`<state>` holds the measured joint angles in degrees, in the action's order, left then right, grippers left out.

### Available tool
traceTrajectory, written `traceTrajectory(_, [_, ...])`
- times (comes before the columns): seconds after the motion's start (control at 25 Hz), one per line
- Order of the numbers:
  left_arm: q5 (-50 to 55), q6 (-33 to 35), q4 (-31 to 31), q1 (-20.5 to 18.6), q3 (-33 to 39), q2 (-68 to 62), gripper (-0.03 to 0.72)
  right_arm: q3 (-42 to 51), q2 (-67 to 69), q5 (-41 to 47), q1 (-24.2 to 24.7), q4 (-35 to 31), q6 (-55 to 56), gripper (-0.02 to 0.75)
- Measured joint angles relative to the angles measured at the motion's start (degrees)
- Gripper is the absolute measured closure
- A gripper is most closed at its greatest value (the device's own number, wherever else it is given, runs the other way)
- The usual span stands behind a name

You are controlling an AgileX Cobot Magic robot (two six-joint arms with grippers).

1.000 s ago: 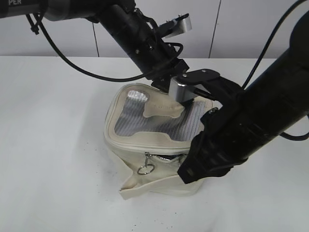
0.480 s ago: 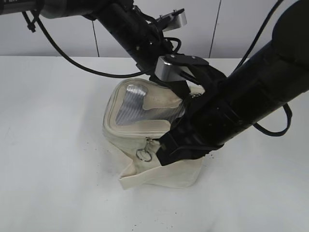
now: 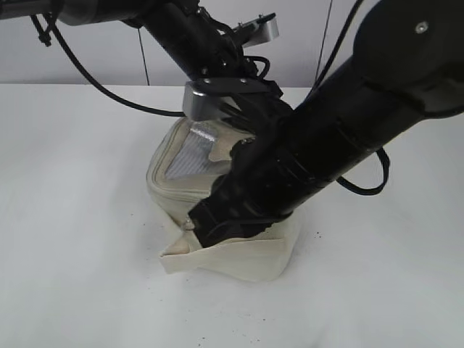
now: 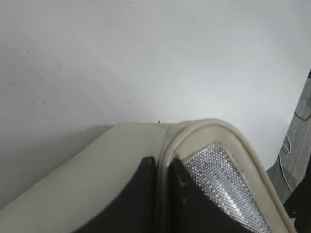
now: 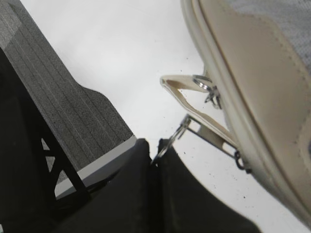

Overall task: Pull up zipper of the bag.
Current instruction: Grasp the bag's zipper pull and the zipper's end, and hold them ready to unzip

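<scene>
The cream-white bag (image 3: 163, 181) stands mid-table, its grey ribbed window panel (image 3: 190, 156) facing up and left. My left gripper (image 4: 162, 165) is shut on the lid's cream rim (image 4: 204, 127), one dark finger on each side, next to the grey panel (image 4: 218, 170). My right gripper (image 5: 156, 148) is shut on the silver ring of a zipper pull (image 5: 179, 130) and holds it taut away from the bag's side (image 5: 262, 97). A second silver pull (image 5: 206, 88) hangs at the zipper track. In the exterior view my right gripper (image 3: 197, 223) sits at the bag's front left corner, and the arm hides the zipper.
The wide cream strap band (image 3: 225, 257) splays out at the bag's base. The white table (image 3: 72, 217) spreads round the bag. Its edge and the grey floor (image 5: 58, 97) show past my right gripper. Both black arms cross above the bag.
My right arm has swept left across the bag's front, drawing the ring pull with it. The bag has leaned and shifted left. My left gripper stays on the lid's rim.
</scene>
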<state>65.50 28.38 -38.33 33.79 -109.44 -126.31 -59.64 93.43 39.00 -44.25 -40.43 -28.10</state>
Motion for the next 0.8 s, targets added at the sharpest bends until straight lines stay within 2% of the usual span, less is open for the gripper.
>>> traceTrajectory(0.12, [-1.1, -0.6, 0.1, -0.1, 0.0, 0.0, 0.648, -1.1, 0.3, 0.1, -0.5, 3.7, 4.5, 0.729])
traceTrajectory(0.28, [-4.3, -2.5, 0.0, -0.1, 0.0, 0.0, 0.648, -1.3, -1.7, 2.8, -1.2, 19.0, 19.3, 0.732])
traceTrajectory(0.36, [-5.7, -3.8, 0.0, -0.1, 0.0, 0.0, 0.649, -1.4, -2.8, 3.6, -1.1, 23.5, 23.6, 0.732])
traceTrajectory(0.6, [-7.2, -4.7, 0.1, -0.1, 0.6, 0.6, 0.649, -1.8, -3.0, 2.9, -1.8, 25.0, 25.7, 0.732])
traceTrajectory(0.8, [-7.5, -4.7, 0.2, 0.0, 0.6, 0.6, 0.649, -3.2, -1.2, 1.6, -4.3, 24.2, 24.7, 0.732])
